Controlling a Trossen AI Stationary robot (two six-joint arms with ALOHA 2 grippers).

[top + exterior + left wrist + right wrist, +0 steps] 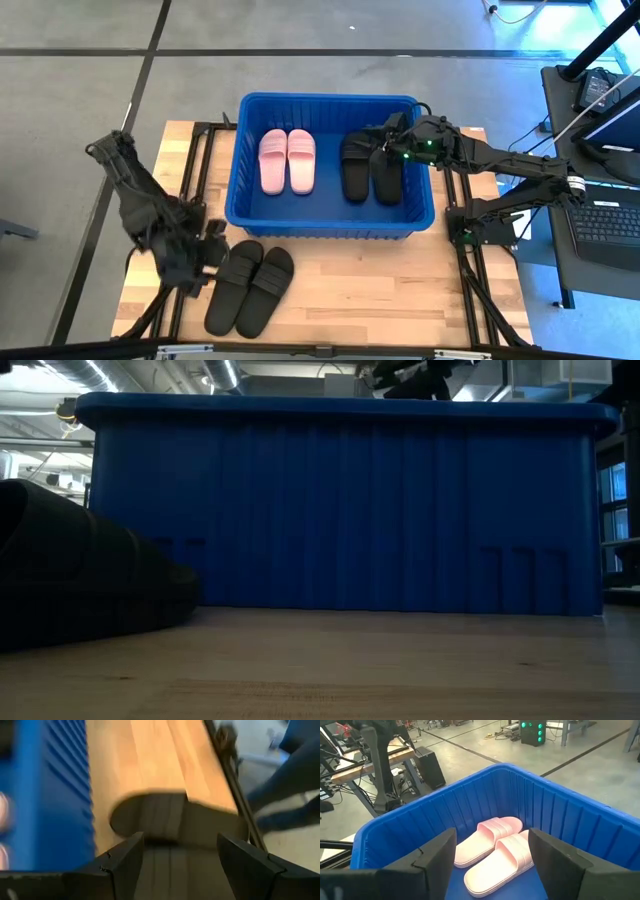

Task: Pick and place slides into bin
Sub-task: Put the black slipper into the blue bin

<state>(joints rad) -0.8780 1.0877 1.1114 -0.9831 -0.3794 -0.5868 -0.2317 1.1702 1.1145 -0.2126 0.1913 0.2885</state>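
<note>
The blue bin (330, 225) stands at the table's middle, also in the low view (340, 510). A pink pair of slides (288, 160) and a black pair (371, 168) lie in it, soles down. Another black pair (250, 288) lies on the table in front of the bin; one of them shows in the low view (80, 570). My left gripper (208, 258) is open at this pair's left. In the left wrist view its fingers (180, 845) stand on either side of a black slide (165, 815); I see no touch. My right gripper (385, 140) is open and empty over the bin's right part (492, 837).
The wooden table top (400, 285) is bare to the right of the loose black pair. Dark frame rails (195, 160) run along both sides of the table. A desk with a laptop (610, 225) stands beyond the right edge.
</note>
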